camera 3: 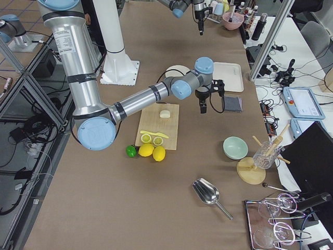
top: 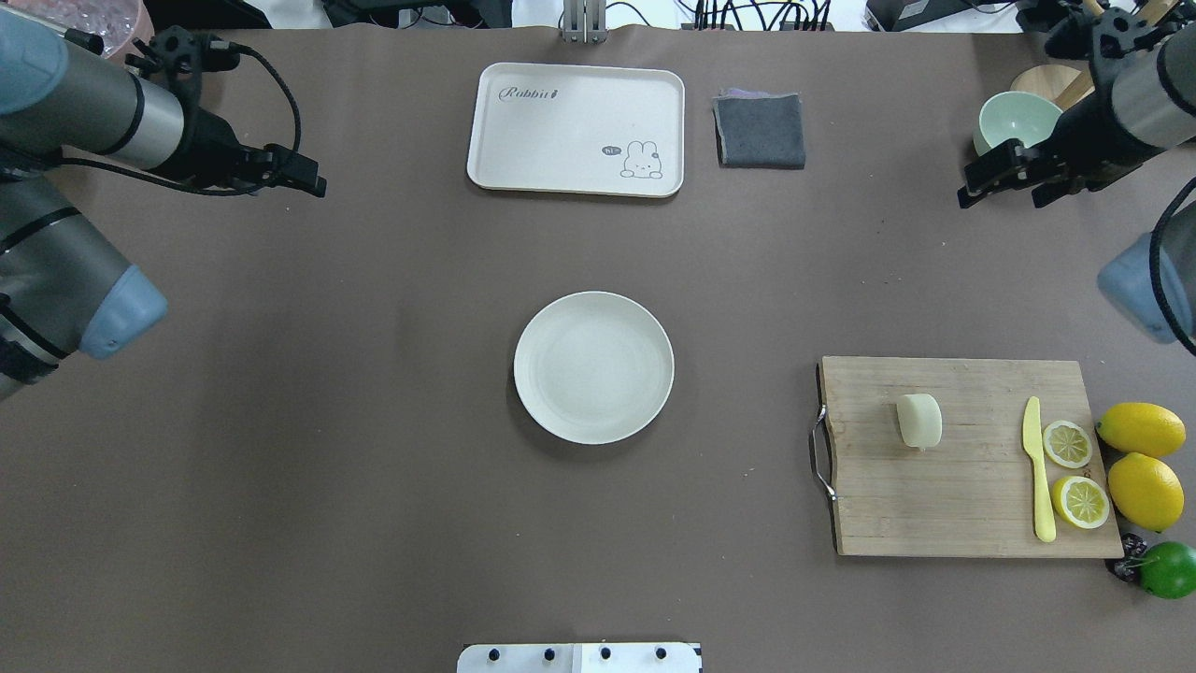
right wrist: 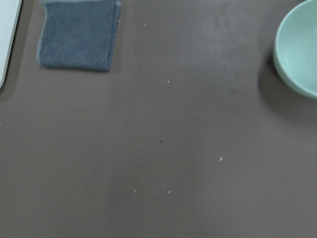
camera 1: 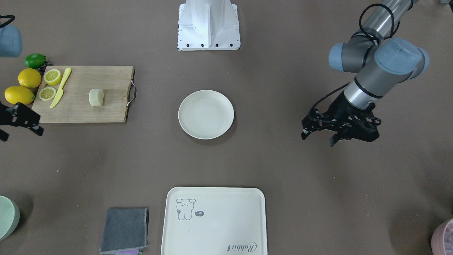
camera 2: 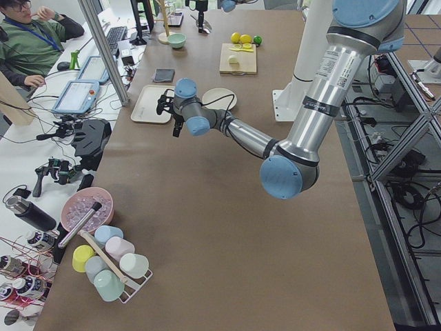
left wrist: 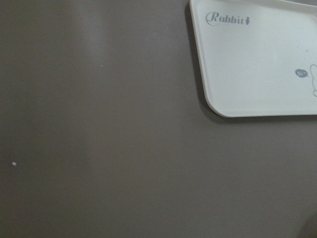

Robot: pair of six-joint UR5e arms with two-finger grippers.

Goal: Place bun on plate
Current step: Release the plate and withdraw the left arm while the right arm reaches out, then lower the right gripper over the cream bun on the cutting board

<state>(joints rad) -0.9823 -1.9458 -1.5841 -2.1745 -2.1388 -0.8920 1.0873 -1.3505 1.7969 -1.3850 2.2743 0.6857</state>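
The pale cream bun (top: 919,421) lies on its side in the middle of a wooden cutting board (top: 934,505) at the right of the overhead view. The round off-white plate (top: 593,366) sits bare at the table's centre, well left of the board. My right gripper (top: 1002,198) hovers open and holding nothing, beyond the board near a green bowl. Far off on the other side, my left gripper (top: 313,182) hangs open and holds nothing. From the front, the bun (camera 1: 96,97), the plate (camera 1: 206,114) and the left gripper (camera 1: 318,139) all show; neither wrist view shows any fingers.
On the board's outer end lie a yellow knife (top: 1035,467) and two lemon halves (top: 1067,443), with whole lemons (top: 1140,428) and a lime (top: 1168,568) beside it. A rabbit tray (top: 561,131), a grey cloth (top: 759,131) and a pale green bowl (top: 1014,117) line the far edge.
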